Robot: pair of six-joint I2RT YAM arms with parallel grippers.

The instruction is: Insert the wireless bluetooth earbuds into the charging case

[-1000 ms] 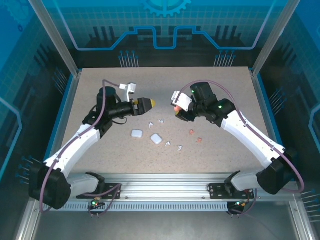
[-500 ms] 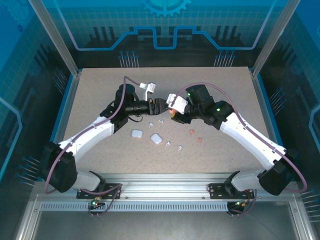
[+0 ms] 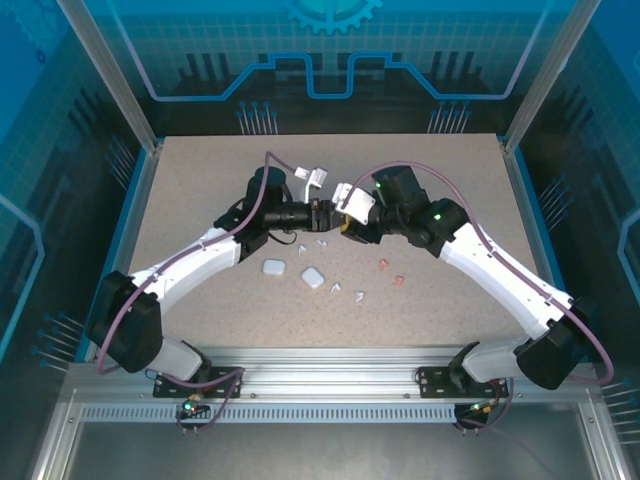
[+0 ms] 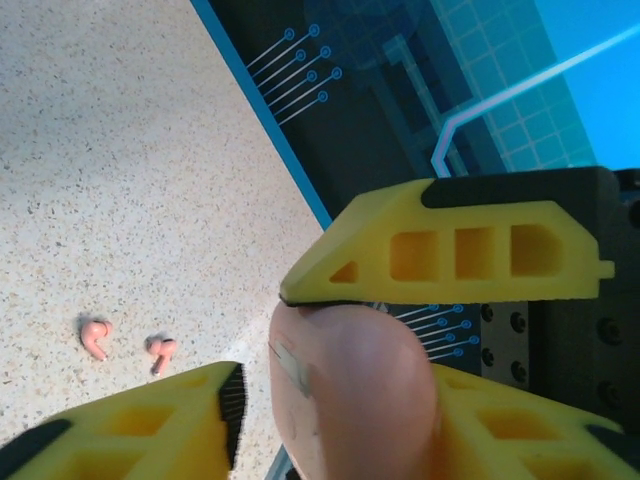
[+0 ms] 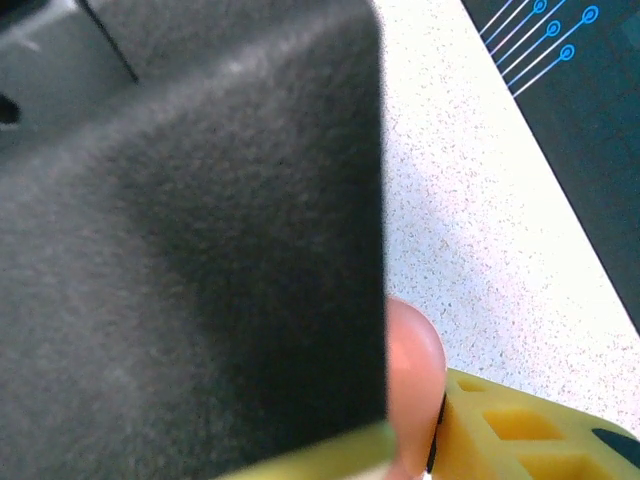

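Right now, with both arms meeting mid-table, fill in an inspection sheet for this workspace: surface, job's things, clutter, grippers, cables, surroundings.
Surface: speckled beige table, level.
Job's things: four white earbuds and two pink earbuds lie loose mid-table. Two white cases lie beside them. A salmon-pink case is held between the grippers.
Clutter: nothing seen.
Grippers: the right gripper appears to pinch the salmon-pink case. The left gripper straddles it, with a gap showing at one pad.
Cables: a purple cable runs along each arm and loops above the wrist.
Surroundings: aluminium frame and blue printed panels.
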